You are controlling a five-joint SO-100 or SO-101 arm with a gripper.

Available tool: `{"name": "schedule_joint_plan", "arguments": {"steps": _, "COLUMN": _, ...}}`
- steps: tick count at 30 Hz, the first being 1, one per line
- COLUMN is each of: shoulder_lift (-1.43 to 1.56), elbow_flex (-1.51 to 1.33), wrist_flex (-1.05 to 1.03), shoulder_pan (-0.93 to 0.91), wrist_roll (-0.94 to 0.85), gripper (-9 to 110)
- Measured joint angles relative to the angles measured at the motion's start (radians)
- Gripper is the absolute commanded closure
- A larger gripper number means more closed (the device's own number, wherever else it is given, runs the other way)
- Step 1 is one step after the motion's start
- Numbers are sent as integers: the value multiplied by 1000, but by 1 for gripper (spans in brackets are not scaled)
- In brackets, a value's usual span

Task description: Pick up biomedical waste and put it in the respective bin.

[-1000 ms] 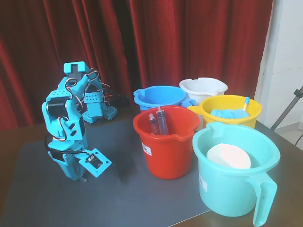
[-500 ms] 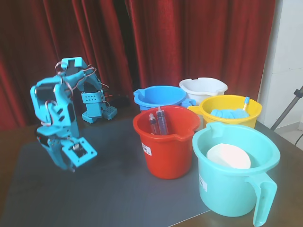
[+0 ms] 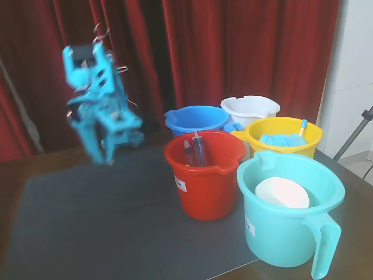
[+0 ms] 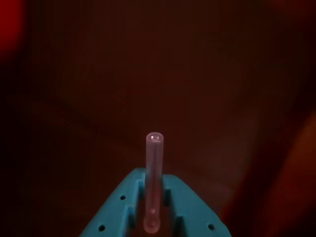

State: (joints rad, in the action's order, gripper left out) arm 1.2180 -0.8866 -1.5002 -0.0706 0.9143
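Note:
In the wrist view my turquoise gripper (image 4: 152, 205) is shut on a slender clear plastic tube (image 4: 153, 163), which sticks out past the jaws against a dark red blur. In the fixed view the arm is blurred at the left, with the gripper (image 3: 105, 154) hanging above the grey mat (image 3: 87, 221); the tube is too small to make out there. A red bucket (image 3: 204, 175) holding dark-filled syringes (image 3: 195, 150) stands to the right of the gripper.
A teal bucket (image 3: 291, 219) with a white dish sits front right. Yellow (image 3: 285, 135), white (image 3: 250, 109) and blue (image 3: 195, 119) buckets stand behind the red one. Red curtains hang behind. A tripod leg (image 3: 355, 134) is at the right edge.

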Motion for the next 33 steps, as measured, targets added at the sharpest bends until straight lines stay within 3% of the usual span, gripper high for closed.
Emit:
{"name": "schedule_joint_plan", "arguments": {"steps": 19, "shoulder_lift": 75, "elbow_flex": 474, "wrist_flex": -97, "shoulder_pan": 669, "wrist_roll": 561, "gripper": 102}}
{"name": "schedule_joint_plan", "arguments": {"steps": 26, "shoulder_lift": 66, "elbow_flex": 479, "wrist_flex": 100, "shoulder_pan": 920, "wrist_roll": 660, "gripper": 102}}
{"name": "schedule_joint_plan", "arguments": {"steps": 33, "shoulder_lift": -126, "elbow_flex": 479, "wrist_flex": 235, "shoulder_pan": 974, "wrist_roll": 660, "gripper": 102}}
